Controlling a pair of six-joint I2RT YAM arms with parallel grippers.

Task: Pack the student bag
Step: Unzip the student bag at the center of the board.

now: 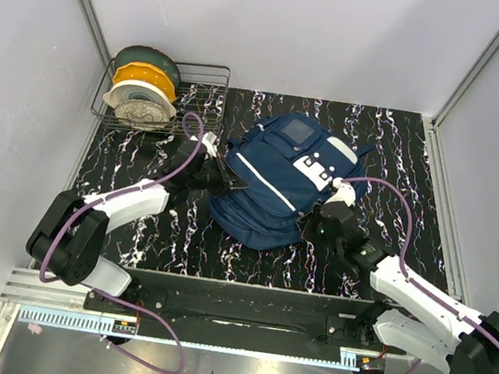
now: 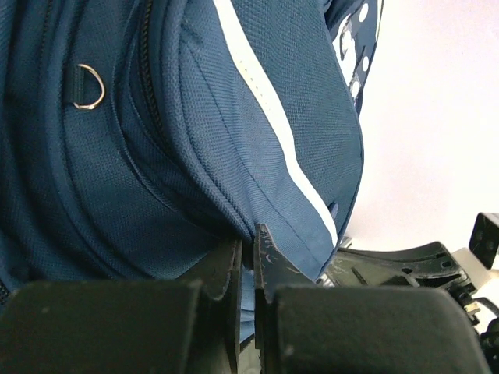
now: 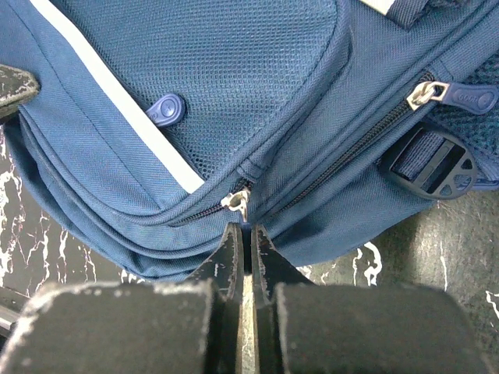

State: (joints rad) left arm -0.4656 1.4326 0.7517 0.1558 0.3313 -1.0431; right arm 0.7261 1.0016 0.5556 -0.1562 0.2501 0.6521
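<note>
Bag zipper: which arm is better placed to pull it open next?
Right, probably. The right gripper is shut right at the zipper slider, while the left gripper only pinches the bag by its fabric edge.

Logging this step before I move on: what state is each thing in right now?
student bag: lying on the table, visible zips closed.
left gripper: shut, pinching a fold of the bag's edge.
right gripper: shut, tips right at a zip slider; grip on its pull unclear.
wire basket: upright, holding several dishes.
</note>
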